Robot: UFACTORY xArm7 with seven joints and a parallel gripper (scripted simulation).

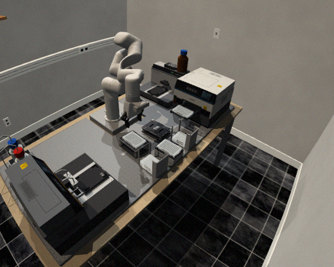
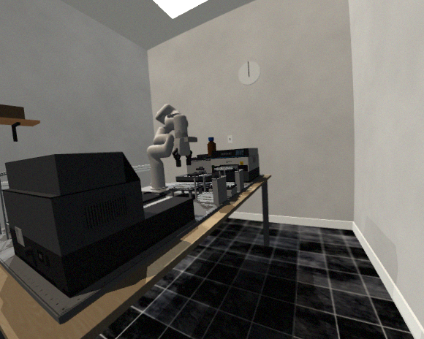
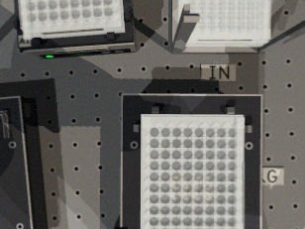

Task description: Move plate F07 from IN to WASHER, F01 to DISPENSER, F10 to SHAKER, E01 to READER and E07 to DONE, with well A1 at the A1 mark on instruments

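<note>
My gripper (image 1: 132, 120) (image 2: 182, 160) is open and empty, high above the deck near the arm's base; its fingers do not show in the wrist view. Below the wrist camera a white well plate (image 3: 193, 168) (image 1: 169, 147) lies flat on the dark regrip nest (image 3: 130, 148). Another white plate (image 3: 71, 16) (image 1: 132, 138) sits on the shaker (image 3: 74, 46). The IN rack (image 3: 184, 26) (image 1: 160, 167) holds a white plate (image 3: 230, 19) (image 1: 148, 162). The DONE rack (image 1: 192, 138) holds a plate (image 1: 179, 137). A plate (image 1: 182, 111) lies on the reader's tray. No plate labels are readable.
The black nest N6 (image 1: 158, 130) stands beside the shaker. The reader (image 1: 208, 83) and the dispenser (image 1: 162, 72) with a brown bottle (image 1: 182, 61) stand at the back. The big washer (image 1: 32, 190) stands at the near left, its carrier (image 1: 91, 176) looking dark.
</note>
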